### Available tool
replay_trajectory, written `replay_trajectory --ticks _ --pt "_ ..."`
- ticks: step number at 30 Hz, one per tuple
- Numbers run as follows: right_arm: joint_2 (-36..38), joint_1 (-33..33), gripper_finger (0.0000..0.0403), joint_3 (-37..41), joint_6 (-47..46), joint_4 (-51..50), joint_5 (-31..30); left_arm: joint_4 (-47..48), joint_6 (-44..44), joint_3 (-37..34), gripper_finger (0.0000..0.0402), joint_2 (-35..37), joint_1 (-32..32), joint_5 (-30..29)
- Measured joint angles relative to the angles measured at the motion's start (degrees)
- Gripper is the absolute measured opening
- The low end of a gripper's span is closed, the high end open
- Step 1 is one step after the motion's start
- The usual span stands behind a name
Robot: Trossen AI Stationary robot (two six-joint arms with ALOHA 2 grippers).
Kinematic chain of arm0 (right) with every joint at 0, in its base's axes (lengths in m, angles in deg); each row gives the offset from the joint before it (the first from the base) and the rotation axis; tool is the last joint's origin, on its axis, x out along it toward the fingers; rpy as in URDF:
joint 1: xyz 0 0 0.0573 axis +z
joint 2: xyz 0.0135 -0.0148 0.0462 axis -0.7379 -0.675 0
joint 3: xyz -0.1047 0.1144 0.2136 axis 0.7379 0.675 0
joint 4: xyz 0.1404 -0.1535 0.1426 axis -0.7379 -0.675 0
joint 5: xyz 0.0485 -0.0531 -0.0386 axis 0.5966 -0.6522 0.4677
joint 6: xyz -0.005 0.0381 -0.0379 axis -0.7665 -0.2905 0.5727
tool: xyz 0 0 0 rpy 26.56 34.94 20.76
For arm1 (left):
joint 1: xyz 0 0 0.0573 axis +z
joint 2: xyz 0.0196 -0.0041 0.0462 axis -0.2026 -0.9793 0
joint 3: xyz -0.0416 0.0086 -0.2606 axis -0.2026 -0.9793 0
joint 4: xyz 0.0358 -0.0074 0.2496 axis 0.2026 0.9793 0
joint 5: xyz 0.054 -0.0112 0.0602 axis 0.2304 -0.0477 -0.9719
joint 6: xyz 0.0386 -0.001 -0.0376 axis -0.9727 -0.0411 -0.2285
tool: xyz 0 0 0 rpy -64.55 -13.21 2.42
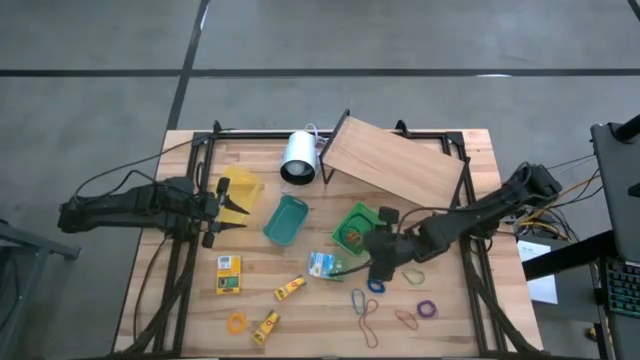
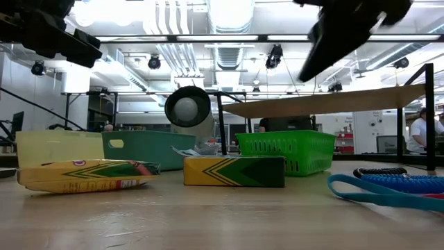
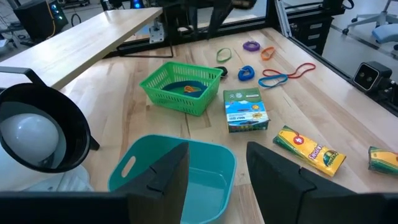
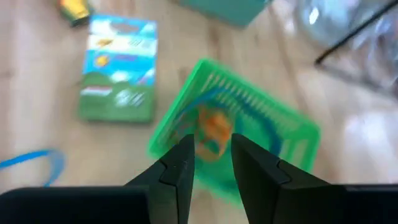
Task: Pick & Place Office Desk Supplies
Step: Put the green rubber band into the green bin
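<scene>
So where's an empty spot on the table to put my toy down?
Bare wood lies behind the yellow box, below the left gripper, and beside the table's near right corner. It's crowded around the green basket, packet and rubber bands.

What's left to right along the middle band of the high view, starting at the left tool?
Left tool → yellow bin → teal bin → green-and-white packet → green basket → right tool, beside the basket.
</scene>
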Motion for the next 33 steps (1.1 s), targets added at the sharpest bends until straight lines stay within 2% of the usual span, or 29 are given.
replay_trajectory --ticks 4,7,9,15,20,26,33 --pt "0.1 1.7 0.0103 -5.3 -16.0 -11.9 9.1 0.0 0.0 0.0 0.0164 0.0 0.0 0.0" --pt "0.1 3.2 0.0110 -7.1 -30.0 -15.7 18.0 0.0 0.0 0.0 0.0164 0.0 0.0 0.0" --pt "0.1 5.0 0.0115 -7.1 -37.5 -17.9 21.2 0.0 0.0 0.0 0.0164 0.0 0.0 0.0" --pt "0.0 12.9 0.0131 -3.9 -49.8 -19.4 21.9 0.0 0.0 0.0 0.0164 0.0 0.0 0.0" --pt "0.0 18.4 0.0149 0.3 -57.0 -12.8 21.4 -0.1 0.0 0.0 0.0164 0.0 0.0 0.0" --pt "0.0 20.2 0.0164 5.6 -58.9 -7.8 20.9 -0.1 0.0 0.0 0.0164 0.0 0.0 0.0" --pt "0.0 20.3 0.0156 11.0 -58.9 -5.7 20.7 -0.1 0.0 0.0 0.0164 0.0 0.0 0.0"
